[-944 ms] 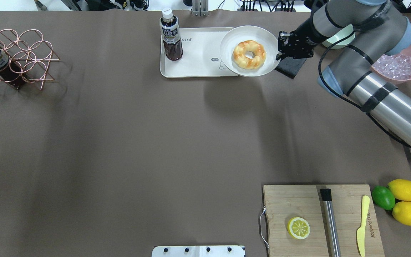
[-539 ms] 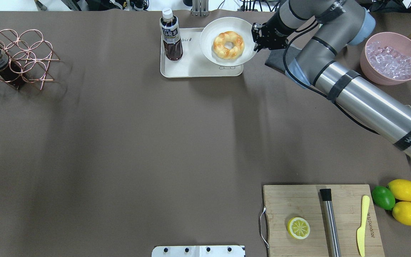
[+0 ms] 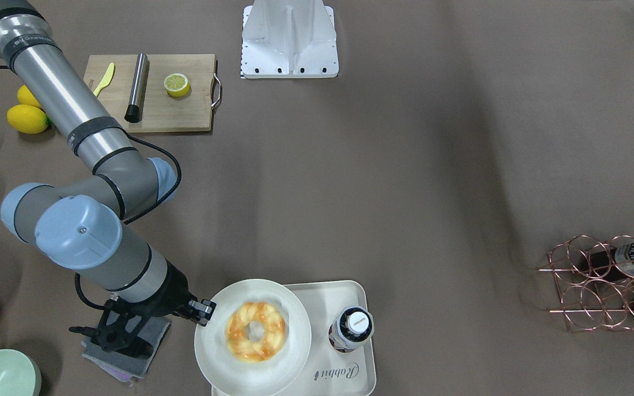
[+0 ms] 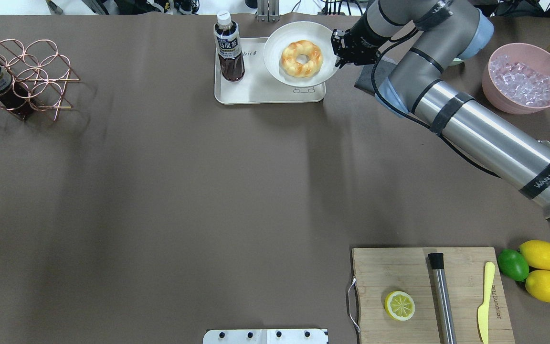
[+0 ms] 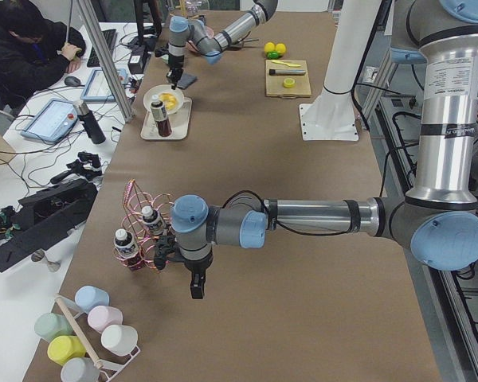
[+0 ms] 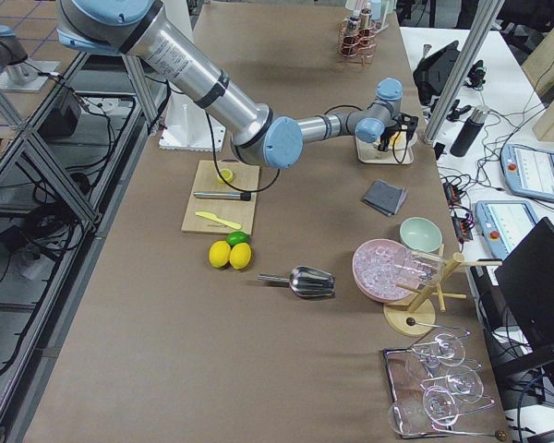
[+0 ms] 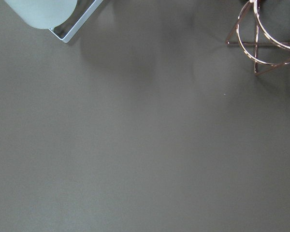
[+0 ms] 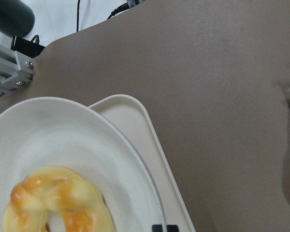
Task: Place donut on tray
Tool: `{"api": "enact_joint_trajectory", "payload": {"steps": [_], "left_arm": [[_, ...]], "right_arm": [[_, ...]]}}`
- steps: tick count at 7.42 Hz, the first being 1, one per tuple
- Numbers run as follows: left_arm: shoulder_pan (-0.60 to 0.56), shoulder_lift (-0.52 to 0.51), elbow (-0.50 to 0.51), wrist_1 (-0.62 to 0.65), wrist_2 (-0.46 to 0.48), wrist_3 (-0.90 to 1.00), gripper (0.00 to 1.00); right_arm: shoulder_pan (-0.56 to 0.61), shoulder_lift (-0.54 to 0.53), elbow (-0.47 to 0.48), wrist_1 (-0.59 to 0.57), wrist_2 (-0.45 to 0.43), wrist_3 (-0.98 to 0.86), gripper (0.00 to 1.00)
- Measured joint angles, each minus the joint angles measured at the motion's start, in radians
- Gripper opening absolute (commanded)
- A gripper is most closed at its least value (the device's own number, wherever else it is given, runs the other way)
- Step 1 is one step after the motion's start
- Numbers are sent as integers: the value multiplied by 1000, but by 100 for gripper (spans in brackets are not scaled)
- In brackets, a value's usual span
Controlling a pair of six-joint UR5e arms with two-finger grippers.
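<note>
The golden, orange-glazed donut (image 4: 302, 58) lies on a round off-white plate (image 4: 275, 48). My right gripper (image 4: 338, 56) is shut on the plate's right rim and holds it over the right half of the cream tray (image 4: 256, 91). I cannot tell if the plate touches the tray. The front view shows the donut (image 3: 255, 331), plate (image 3: 212, 352), tray (image 3: 344, 379) and gripper (image 3: 207, 313). The right wrist view shows the donut (image 8: 58, 200), plate (image 8: 63, 130) and tray rim (image 8: 150, 125). My left gripper (image 5: 197, 288) hangs over bare table near the wire rack; I cannot tell if it is open.
A dark drink bottle (image 4: 228, 48) stands on the tray's left end. A grey cloth (image 4: 365, 79) lies right of the tray, a pink bowl of ice (image 4: 525, 79) beyond. A cutting board (image 4: 399, 267) with a lemon half (image 4: 399, 305) is near right. A copper rack (image 4: 22, 79) is far left.
My right arm has carried the plate with the donut leftward, from beyond the tray's right edge to over the tray's right half. The bottle and tray have not moved.
</note>
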Motion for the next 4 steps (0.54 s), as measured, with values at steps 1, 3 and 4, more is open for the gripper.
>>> {"api": "enact_joint_trajectory", "payload": {"steps": [1, 3, 4], "left_arm": [[0, -1, 0, 0, 0, 0, 98], [0, -4, -1, 1, -1, 0, 98], [0, -4, 0, 1, -1, 0, 98]], "right_arm": [[-7, 7, -11, 1, -10, 1, 0], [-19, 12, -16, 22, -31, 4, 99], [-25, 8, -21, 58, -39, 20, 100]]}}
